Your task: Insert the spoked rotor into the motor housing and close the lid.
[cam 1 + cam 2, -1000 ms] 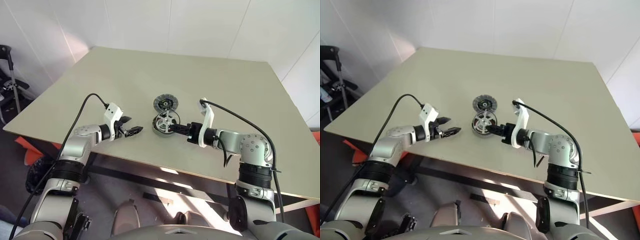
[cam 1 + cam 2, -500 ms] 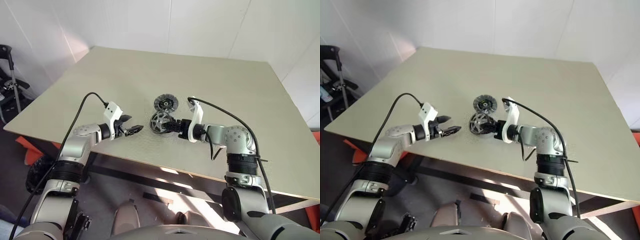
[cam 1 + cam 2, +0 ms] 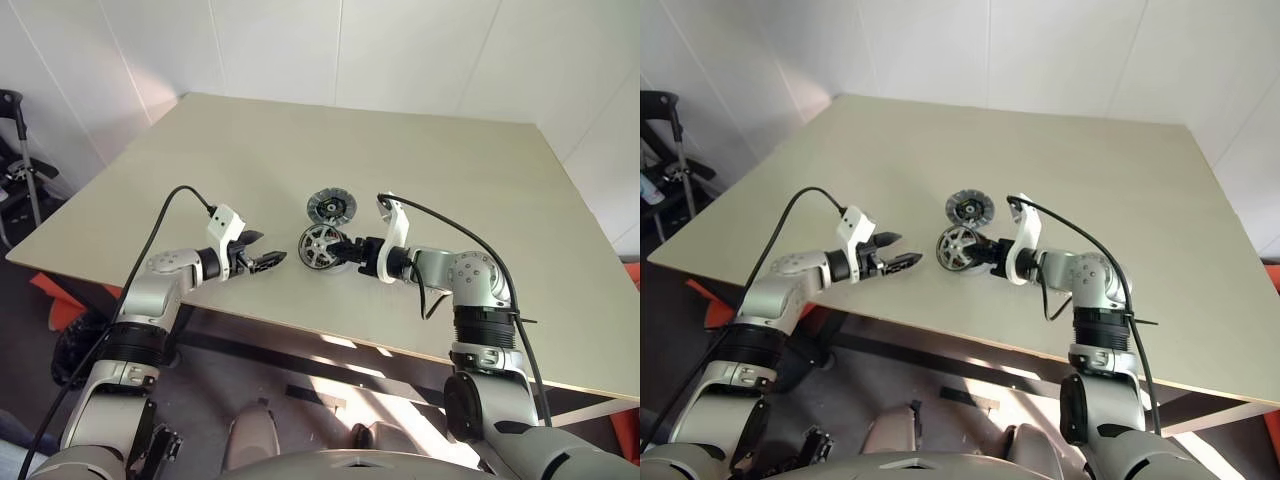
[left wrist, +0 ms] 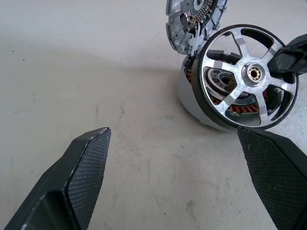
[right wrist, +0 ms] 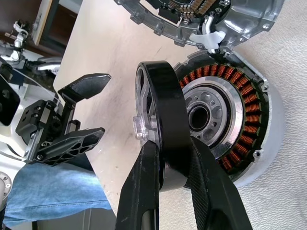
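Since a second ago the right hand (image 5: pixel 168 167) has carried the spoked rotor (image 5: pixel 160 143) a little further over the table (image 3: pixel 200 160), toward the left hand (image 3: pixel 265 262). Both black fingers clamp the rotor's thick rim, and the disc stands on edge, tilted, just in front of the motor housing (image 5: pixel 240 129), whose ring of copper windings faces it; whether the two touch cannot be told. Behind the housing and just beside it lies the lid (image 3: pixel 331 206), flat on the table, its inner side up. Well apart, the left hand hangs just above the table with its fingers spread wide and nothing between them, pointing at the rotor
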